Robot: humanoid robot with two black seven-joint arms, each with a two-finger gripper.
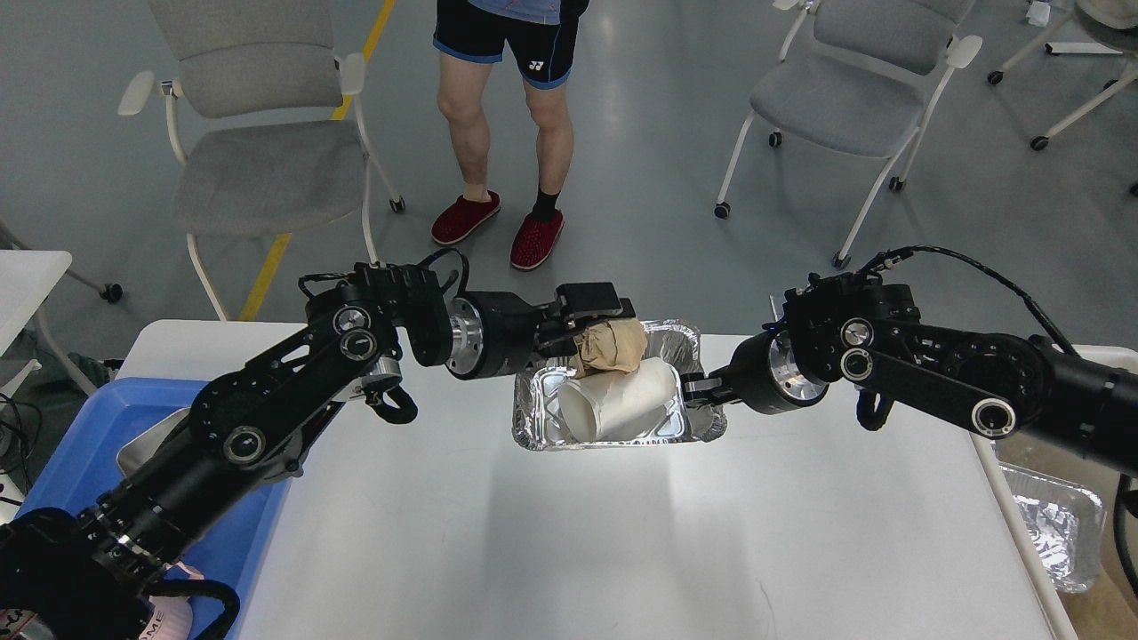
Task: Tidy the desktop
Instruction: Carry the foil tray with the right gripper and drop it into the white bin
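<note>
A silver foil tray (533, 431) is held up over the far middle of the white desktop (578, 551). A white paper cup (622, 404) lies on its side in it. A crumpled brown paper (618, 348) rests at the tray's far side, against the cup. My left gripper (587, 327) reaches in from the left, its fingers wide open above the paper. My right gripper (698, 389) comes in from the right and is shut on the tray's right rim.
A blue plastic tray (80, 462) holding a metal container (147, 444) sits at the desktop's left edge. Another foil tray (1058, 524) lies beyond the right edge. A person (507, 133) and chairs (258, 169) stand past the far edge. A small white table corner (27, 276) shows at left.
</note>
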